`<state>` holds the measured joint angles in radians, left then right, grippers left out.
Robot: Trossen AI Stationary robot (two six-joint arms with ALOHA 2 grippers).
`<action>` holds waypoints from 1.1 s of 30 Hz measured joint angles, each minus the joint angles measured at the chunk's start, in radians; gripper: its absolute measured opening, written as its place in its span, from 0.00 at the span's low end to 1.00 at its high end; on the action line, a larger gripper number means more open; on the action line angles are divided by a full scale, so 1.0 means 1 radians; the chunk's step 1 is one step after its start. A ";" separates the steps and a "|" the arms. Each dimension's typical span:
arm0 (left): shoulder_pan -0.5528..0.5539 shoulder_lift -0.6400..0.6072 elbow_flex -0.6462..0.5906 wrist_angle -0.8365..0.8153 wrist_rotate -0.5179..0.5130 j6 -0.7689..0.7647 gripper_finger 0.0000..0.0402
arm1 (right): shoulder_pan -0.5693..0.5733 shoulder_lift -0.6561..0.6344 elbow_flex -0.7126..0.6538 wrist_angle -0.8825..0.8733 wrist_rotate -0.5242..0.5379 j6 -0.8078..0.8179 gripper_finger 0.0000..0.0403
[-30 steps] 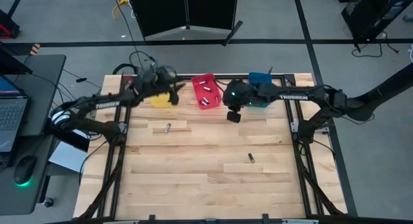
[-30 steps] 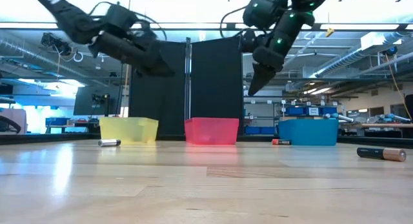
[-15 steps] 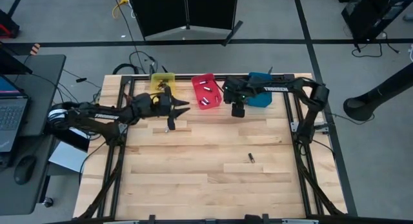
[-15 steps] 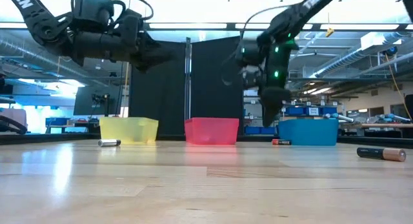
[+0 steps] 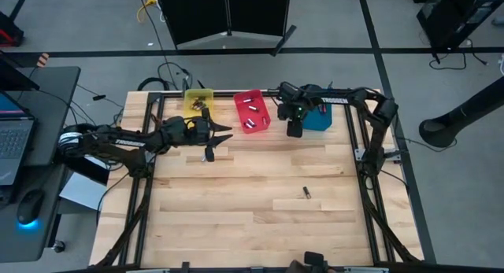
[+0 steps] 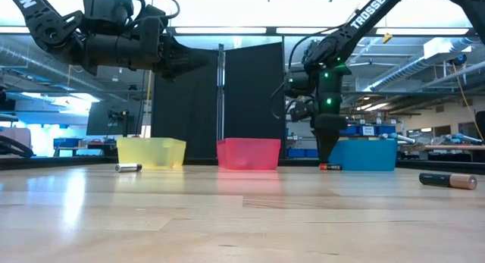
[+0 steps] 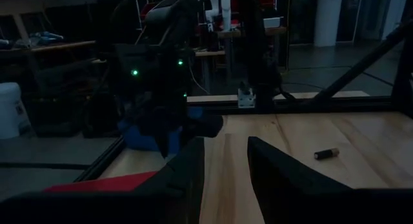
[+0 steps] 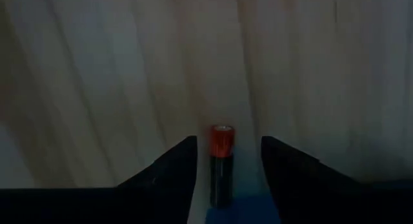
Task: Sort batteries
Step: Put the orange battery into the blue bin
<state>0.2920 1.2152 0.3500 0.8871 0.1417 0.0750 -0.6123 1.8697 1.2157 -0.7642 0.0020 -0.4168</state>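
Observation:
Three bins stand along the far edge: yellow, red and blue. A battery with a red end lies on the table just in front of the blue bin. My right gripper points down over it, open, one finger on each side and gaps between. My left gripper hovers level and open, high above the table in front of the yellow bin, over a silvery battery. A third battery lies mid-table to the right. The red bin holds a few batteries.
The black frame rails run along the table's sides and far edge. The bins stand close together behind both grippers. A dark screen rises behind the table. The wide wooden area toward the near edge holds only the third battery.
My left gripper has swung from above the yellow bin toward the near edge, tipped to level, then kept still. My right gripper has gone down and toward the far right, turning to point straight down, and now stands over the red-ended battery by the blue bin.

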 joint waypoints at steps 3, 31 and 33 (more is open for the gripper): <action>0.000 0.000 0.000 -0.001 0.000 0.000 0.31 | -0.006 0.022 -0.001 -0.009 -0.011 0.001 0.44; 0.000 0.001 0.001 -0.044 -0.002 0.000 0.31 | 0.094 0.061 0.196 -0.061 -0.246 0.120 0.13; 0.000 0.001 0.001 -0.045 -0.002 0.000 0.31 | 0.095 0.034 0.222 -0.065 -0.258 0.131 0.13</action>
<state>0.2920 1.2160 0.3511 0.8423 0.1394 0.0753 -0.5171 1.9038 1.4380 -0.8293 -0.2557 -0.2861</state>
